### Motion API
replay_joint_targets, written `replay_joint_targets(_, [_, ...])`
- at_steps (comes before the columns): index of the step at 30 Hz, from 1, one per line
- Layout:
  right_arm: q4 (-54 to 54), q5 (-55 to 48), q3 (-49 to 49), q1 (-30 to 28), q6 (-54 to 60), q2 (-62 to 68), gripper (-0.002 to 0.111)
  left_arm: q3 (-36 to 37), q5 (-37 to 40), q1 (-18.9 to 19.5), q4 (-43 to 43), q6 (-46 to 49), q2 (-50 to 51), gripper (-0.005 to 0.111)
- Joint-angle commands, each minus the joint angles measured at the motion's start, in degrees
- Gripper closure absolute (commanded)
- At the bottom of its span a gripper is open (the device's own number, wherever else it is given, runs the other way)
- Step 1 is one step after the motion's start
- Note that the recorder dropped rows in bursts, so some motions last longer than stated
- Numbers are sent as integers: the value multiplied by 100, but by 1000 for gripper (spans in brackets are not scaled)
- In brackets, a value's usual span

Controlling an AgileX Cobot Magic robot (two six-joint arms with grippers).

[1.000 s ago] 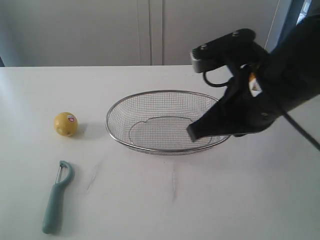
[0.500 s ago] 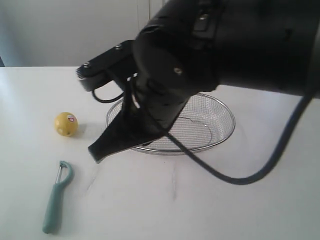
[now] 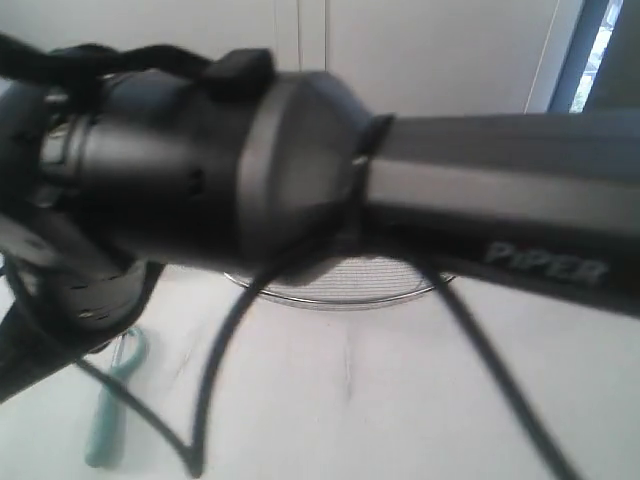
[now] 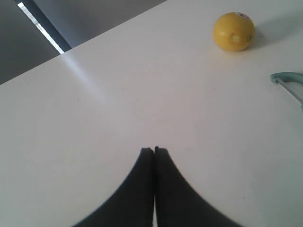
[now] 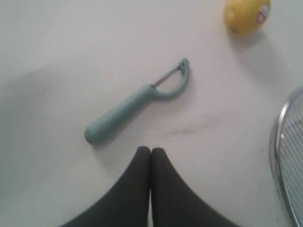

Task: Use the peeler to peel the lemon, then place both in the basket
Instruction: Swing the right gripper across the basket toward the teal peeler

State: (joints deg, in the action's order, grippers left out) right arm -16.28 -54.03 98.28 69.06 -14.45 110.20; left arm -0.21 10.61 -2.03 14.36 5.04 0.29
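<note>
Seeing my right fingers [image 5: 135, 189] pressed together near peeler [image 5: 135, 104] on desk [image 5: 47, 47]; left fingers [image 4: 135, 189] likewise closed, empty; lemon [image 5: 246, 15] apart from peeler, basket [image 5: 274, 137] rim nearby.

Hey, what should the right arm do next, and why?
Probably open the right gripper. Its jaws are shut, and the peeler lies ungrasped just ahead of its tips, so it can't take the handle as it is.
</note>
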Motion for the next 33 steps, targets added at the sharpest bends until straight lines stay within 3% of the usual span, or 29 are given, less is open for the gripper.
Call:
replay_joint_targets(1, [-31,-159,841,293,74,581,108,21,-27,3,-17,-8,-29,107])
replay_joint_targets(5, [-21,-570,1299,403,-44,1004,108,21,-27,3,-17,-8,-29,107])
replay_joint_targets(11, [-4,-1025,1312,403,-1201,1269,108,21,-27,3,-17,-8,-29,107])
replay_joint_targets(16, [66,-1049,1300,403,-1426,1397,106,21,-27,3,-17,-8,-29,107])
replay_joint_targets(28, [-465,-716,1292,318,-2948,1596,55,21,-27,3,-17,-8,-29,107])
replay_joint_targets(33, [-625,-574,1292,291,-3237,1730,53,21,-27,3,-17,-8,-29,107])
